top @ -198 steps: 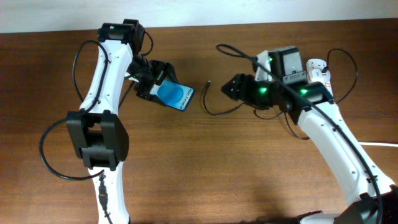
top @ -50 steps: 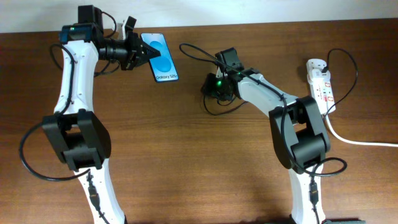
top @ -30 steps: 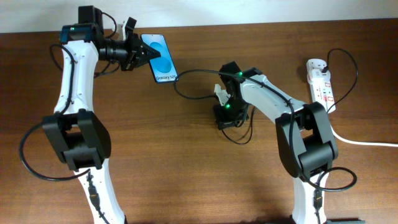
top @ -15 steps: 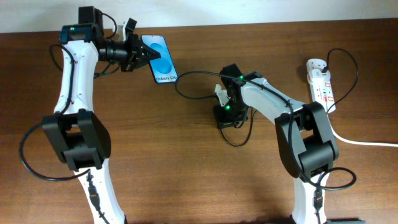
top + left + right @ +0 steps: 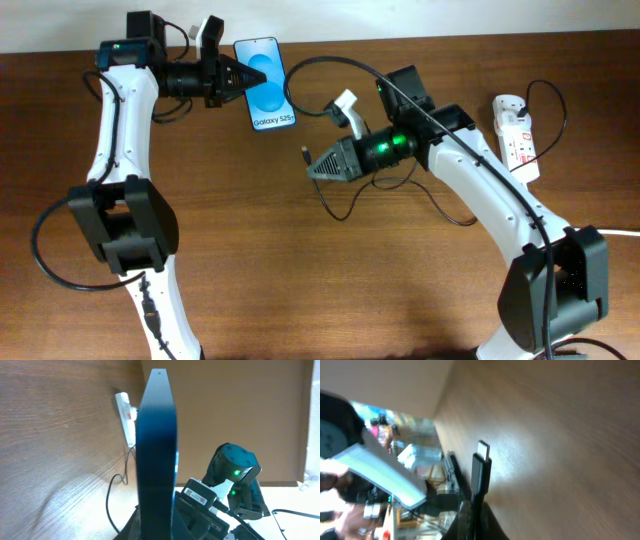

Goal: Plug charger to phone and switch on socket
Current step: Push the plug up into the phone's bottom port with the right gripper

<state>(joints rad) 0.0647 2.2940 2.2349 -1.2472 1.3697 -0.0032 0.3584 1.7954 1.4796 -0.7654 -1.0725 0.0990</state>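
Right tool (image 5: 312, 171) clamps the charger (image 5: 304, 153) near its plug, left tool (image 5: 236, 78) grips the phone (image 5: 268, 88); we judge phone not plugged yet, socket (image 5: 517, 135) switch untouched

Phone (image 5: 266, 84) – bright blue screen, lighter blue oval, dark lettering, black edge. Charger (image 5: 481, 469) black with a silvery tip. Socket (image 5: 517, 132) white with red markings, cord (image 5: 600, 231) white. Table (image 5: 300, 290) mid-brown, streaky wood grain. Left arm (image 5: 115, 140) and right arm (image 5: 490, 200) – white shells, black joints, green light on the right one.
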